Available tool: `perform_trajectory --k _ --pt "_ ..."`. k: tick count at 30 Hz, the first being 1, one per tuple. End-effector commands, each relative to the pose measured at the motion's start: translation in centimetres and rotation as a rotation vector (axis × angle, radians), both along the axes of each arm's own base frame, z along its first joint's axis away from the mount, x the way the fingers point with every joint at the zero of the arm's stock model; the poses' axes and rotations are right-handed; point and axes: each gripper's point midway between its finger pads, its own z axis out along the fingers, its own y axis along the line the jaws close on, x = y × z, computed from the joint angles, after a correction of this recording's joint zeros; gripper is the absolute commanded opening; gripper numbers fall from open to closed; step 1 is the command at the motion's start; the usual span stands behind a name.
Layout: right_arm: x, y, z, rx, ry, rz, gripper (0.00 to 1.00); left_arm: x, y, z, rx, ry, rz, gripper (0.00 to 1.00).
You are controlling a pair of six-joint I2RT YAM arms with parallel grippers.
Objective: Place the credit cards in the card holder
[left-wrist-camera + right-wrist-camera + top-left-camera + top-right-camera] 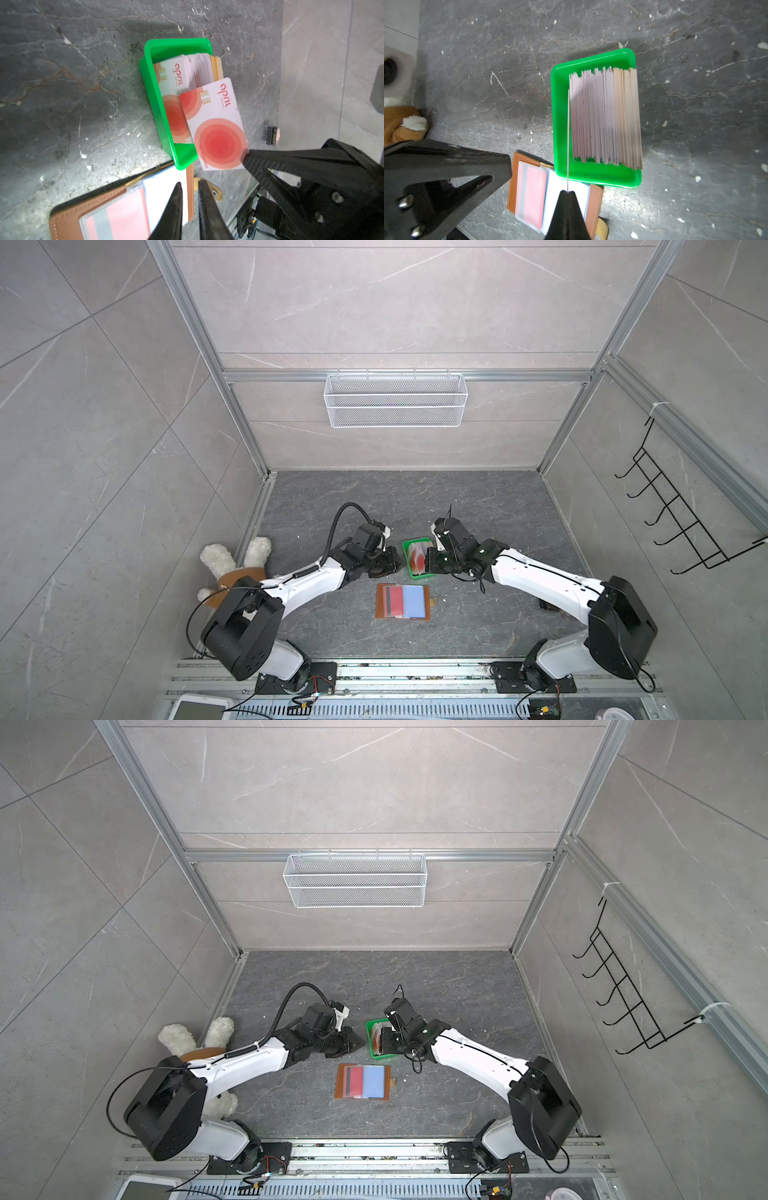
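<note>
A stack of credit cards (199,70) stands on edge in a small green tray (151,93), also seen in the right wrist view as credit cards (604,116) in the tray (556,124). My right gripper (568,192) is shut on one pale card with red circles (216,124), lifted partly out of the tray by its corner. The tan card holder (402,600) lies open just in front of the tray, with a red card (532,193) in a clear sleeve. My left gripper (190,184) hovers over the holder's edge beside the tray, its jaws slightly open and empty.
A white and brown plush toy (232,560) lies against the left wall by the left arm. On the back wall hangs a white wire basket (395,400), and a black hook rack (681,514) is on the right wall. Both arms meet around the tray (376,1025).
</note>
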Motion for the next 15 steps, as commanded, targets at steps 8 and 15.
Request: perform_trajectory --k 8,15 --pt "-2.5 -1.5 3.3 0.169 -0.062 -0.066 0.00 -3.8 -0.2 4.1 -0.250 -0.076 -0.072 0.31" --pt "-5.3 -2.1 3.7 0.240 -0.086 -0.062 0.00 -5.8 0.2 4.2 -0.361 -0.084 -0.049 0.32"
